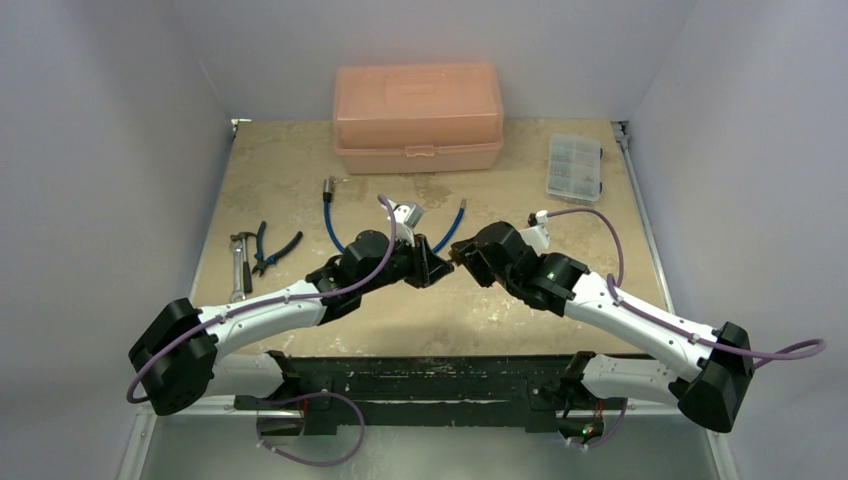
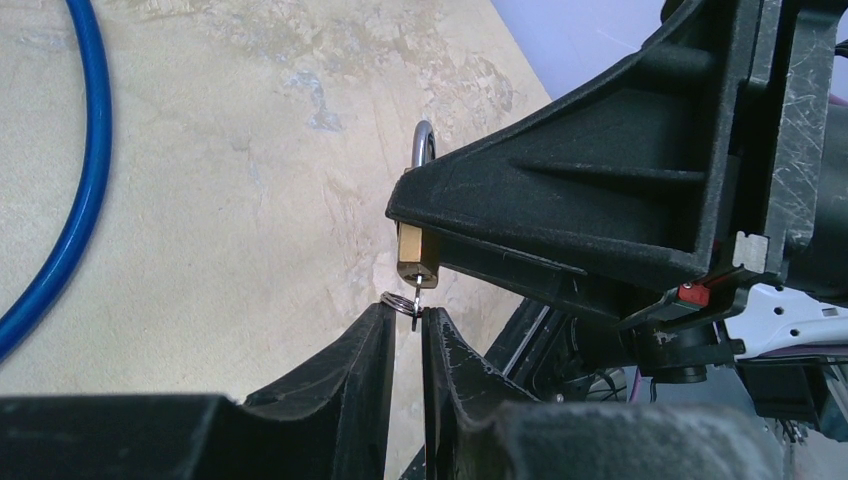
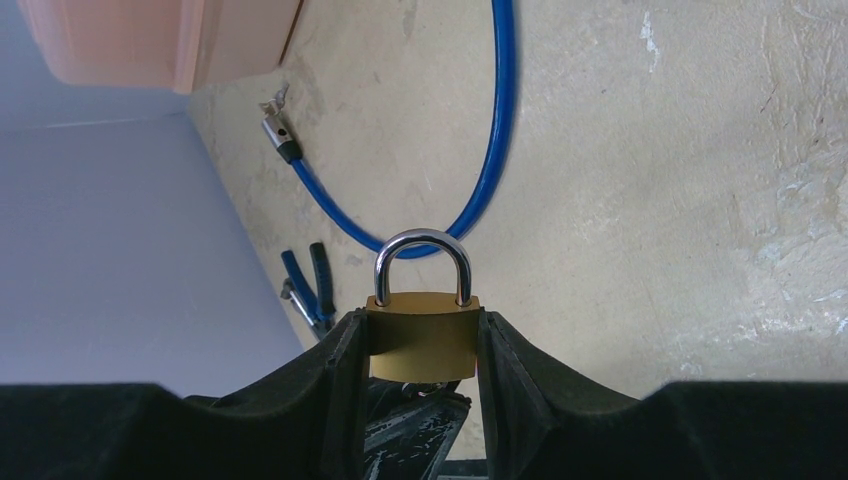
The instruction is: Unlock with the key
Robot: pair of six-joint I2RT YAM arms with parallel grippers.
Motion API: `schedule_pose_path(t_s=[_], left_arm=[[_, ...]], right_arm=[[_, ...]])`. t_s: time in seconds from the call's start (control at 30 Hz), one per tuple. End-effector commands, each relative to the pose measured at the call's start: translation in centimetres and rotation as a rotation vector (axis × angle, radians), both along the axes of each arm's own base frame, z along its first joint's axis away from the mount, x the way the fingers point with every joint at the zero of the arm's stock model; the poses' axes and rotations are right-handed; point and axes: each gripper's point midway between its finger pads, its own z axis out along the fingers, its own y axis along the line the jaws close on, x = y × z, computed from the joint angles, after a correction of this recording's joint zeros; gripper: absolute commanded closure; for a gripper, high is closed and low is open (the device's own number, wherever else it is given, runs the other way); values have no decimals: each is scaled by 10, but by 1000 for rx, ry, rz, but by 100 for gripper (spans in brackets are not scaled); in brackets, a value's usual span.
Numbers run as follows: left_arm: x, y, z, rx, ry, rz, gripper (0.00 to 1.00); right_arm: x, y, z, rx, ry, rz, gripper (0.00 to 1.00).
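My right gripper (image 3: 420, 345) is shut on the brass padlock (image 3: 422, 335) and holds it above the table by its two sides. Its silver shackle (image 3: 422, 260) is down in the body. In the left wrist view the padlock (image 2: 417, 255) hangs out of the right gripper's fingers, keyhole end towards me. The tiny silver key (image 2: 416, 298) has its blade in the keyhole. My left gripper (image 2: 408, 320) is closed narrowly on the key's head, and the small ring (image 2: 399, 301) lies over the left fingertip. In the top view the left gripper (image 1: 432, 268) and the right gripper (image 1: 468, 256) meet tip to tip mid-table.
A blue cable (image 1: 335, 228) with metal ends curves on the table behind the grippers. A peach plastic box (image 1: 418, 118) stands at the back and a clear parts organiser (image 1: 575, 166) at the back right. Blue-handled pliers (image 1: 275, 250) and a wrench (image 1: 240, 268) lie at the left.
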Motion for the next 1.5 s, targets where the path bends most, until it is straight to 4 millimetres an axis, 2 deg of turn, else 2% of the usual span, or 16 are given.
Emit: schedule_pose_path(t_s=[0.0, 0.2, 0.43, 0.6, 0.7, 0.97, 1.2, 1.47], left_arm=[[8, -6, 24, -35, -66, -2, 80], [7, -5, 24, -28, -64, -5, 71], [8, -4, 28, -25, -73, 1, 70], [8, 2, 37, -17, -90, 16, 61], [8, 4, 38, -13, -91, 24, 60], [11, -2, 37, -15, -93, 15, 66], [16, -7, 40, -4, -103, 10, 75], [17, -12, 28, 19, -92, -7, 78]], right_arm=[[8, 1, 31, 55, -75, -30, 100], [8, 0, 29, 54, -74, -31, 100], [8, 0, 28, 52, -73, -31, 100], [7, -1, 28, 53, -70, -34, 100], [7, -1, 28, 50, -70, -36, 100], [8, -3, 29, 47, -73, -40, 100], [9, -3, 29, 45, -78, -43, 100], [9, -2, 31, 48, -78, -41, 100]])
